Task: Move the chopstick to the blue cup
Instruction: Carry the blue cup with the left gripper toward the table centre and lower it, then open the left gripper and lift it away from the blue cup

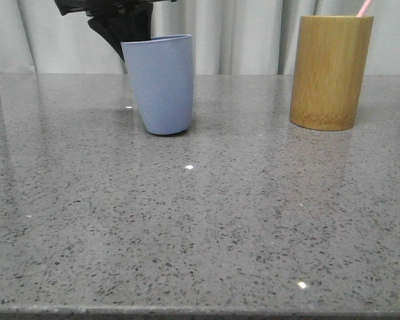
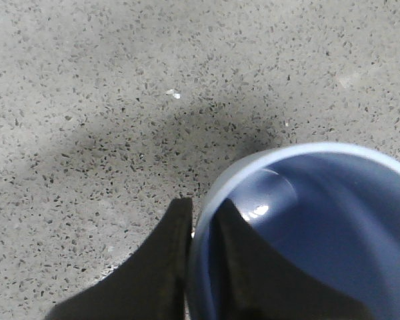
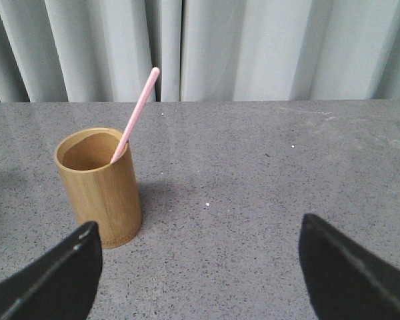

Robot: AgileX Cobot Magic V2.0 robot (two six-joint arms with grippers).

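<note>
The blue cup (image 1: 161,83) stands left of centre on the table, leaning slightly. My left gripper (image 1: 120,30) comes down behind it. In the left wrist view the left gripper (image 2: 203,203) is shut on the cup's rim (image 2: 207,193), with one finger inside the cup (image 2: 320,220) and one outside. A pale pink chopstick (image 3: 137,113) leans in the bamboo holder (image 3: 100,187); only its tip (image 1: 365,8) shows in the front view. My right gripper (image 3: 199,223) is open and empty, short of the holder and off to one side of it.
The bamboo holder (image 1: 330,72) stands at the back right of the grey speckled table (image 1: 200,220). A pale curtain (image 1: 240,33) hangs behind the table's far edge.
</note>
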